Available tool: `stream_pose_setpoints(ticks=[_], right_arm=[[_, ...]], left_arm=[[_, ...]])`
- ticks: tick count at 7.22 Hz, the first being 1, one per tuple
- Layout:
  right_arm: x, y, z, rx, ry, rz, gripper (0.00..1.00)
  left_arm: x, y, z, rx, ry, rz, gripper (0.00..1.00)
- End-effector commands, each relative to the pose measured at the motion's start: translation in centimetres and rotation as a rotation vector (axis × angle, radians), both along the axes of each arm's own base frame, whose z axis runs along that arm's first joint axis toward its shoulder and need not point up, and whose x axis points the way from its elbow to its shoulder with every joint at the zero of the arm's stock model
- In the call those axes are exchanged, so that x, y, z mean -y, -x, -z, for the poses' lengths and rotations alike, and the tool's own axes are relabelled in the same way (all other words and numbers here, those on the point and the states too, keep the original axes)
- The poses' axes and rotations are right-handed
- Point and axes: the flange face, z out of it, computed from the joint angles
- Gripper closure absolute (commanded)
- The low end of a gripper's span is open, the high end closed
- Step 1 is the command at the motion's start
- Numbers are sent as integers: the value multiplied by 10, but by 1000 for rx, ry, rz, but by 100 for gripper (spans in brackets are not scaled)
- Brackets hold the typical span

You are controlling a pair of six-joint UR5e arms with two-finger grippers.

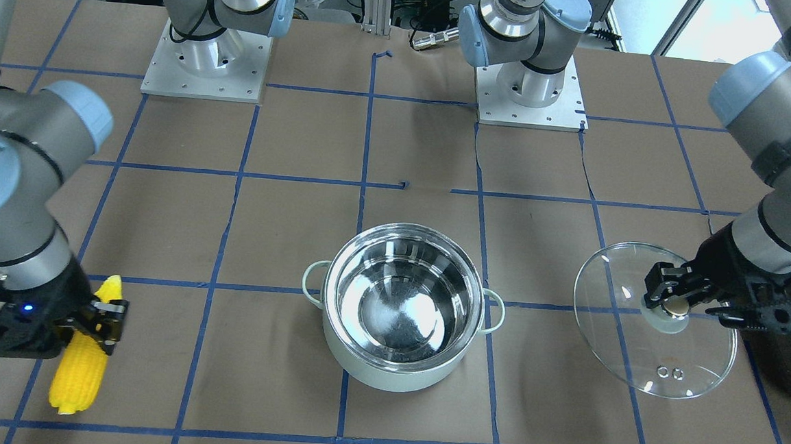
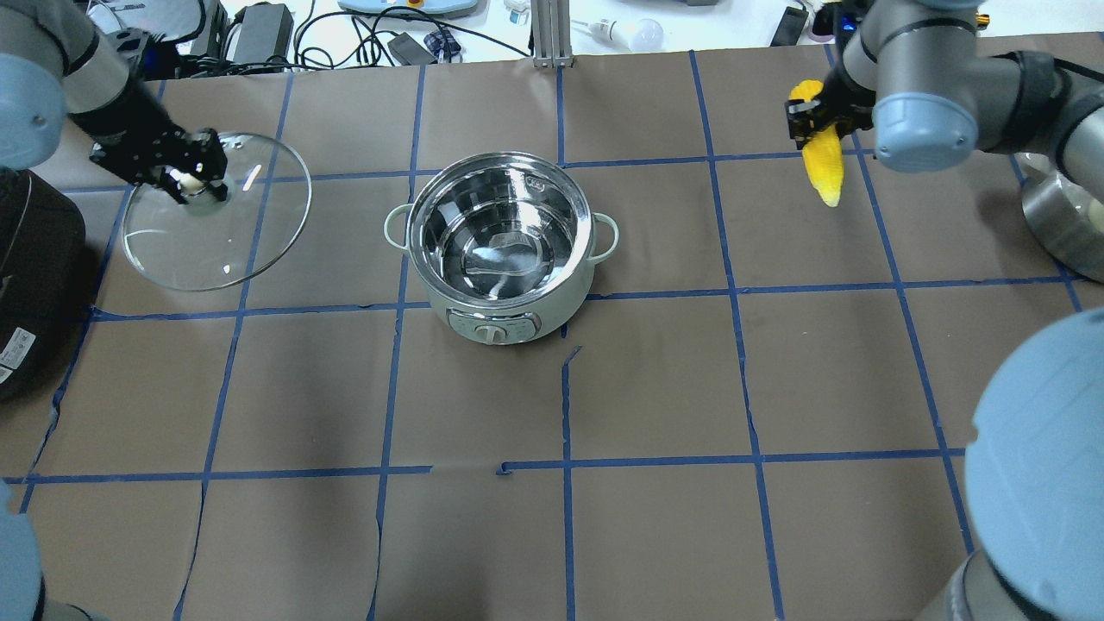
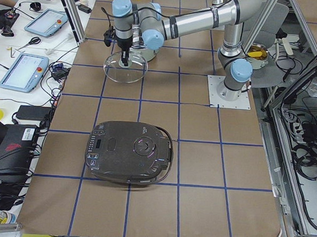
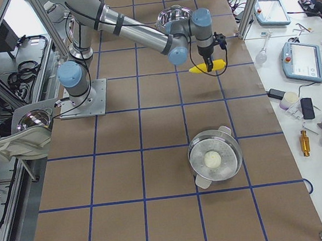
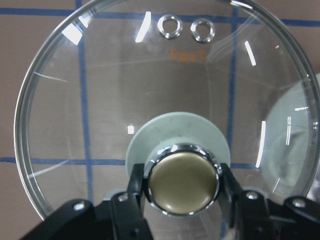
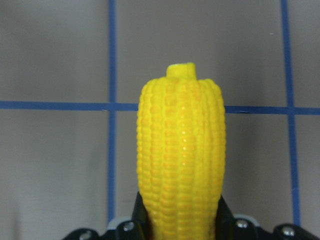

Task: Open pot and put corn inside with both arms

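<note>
The mint-green pot (image 1: 393,378) stands open at the table's middle, its steel inside empty; it also shows in the overhead view (image 2: 448,315). My left gripper (image 1: 668,304) (image 2: 191,183) (image 5: 182,187) is shut on the beige knob (image 5: 182,177) of the glass lid (image 1: 662,355) (image 2: 224,241). It holds the lid off to the pot's side, apart from it. My right gripper (image 1: 98,317) (image 2: 815,121) (image 6: 180,220) is shut on the yellow corn (image 1: 81,367) (image 2: 824,168) (image 6: 180,150). It holds the corn over the brown table, well away from the pot on its other side.
A large black appliance (image 3: 130,151) (image 2: 26,285) sits at the table's end just beyond the lid. A steel pot with a white lump inside (image 4: 214,158) (image 2: 1061,224) stands near the right arm. Blue tape lines grid the brown table cover (image 2: 655,388).
</note>
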Motion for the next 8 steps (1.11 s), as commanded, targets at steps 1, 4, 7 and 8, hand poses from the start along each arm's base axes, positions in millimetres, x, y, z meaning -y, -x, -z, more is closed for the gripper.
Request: stream_pose_setpoints(ticks=[1,4,7,8], right_arm=[[-36,-192,-54,33,-2,114,100],[-78,-338,-27,51,-38,-31,100],[-92,-347,6,-7,-90,-204,0],[-93,-346,8,-8,-96,-199,0]], left_arm=[[-32,-39,85,-6,-11,54,85],[-34,-37,123,-11,-14,76,86],[-33,-37,126,-14,-22,65,26],[-32,-37,123,-14,-21,57,6]])
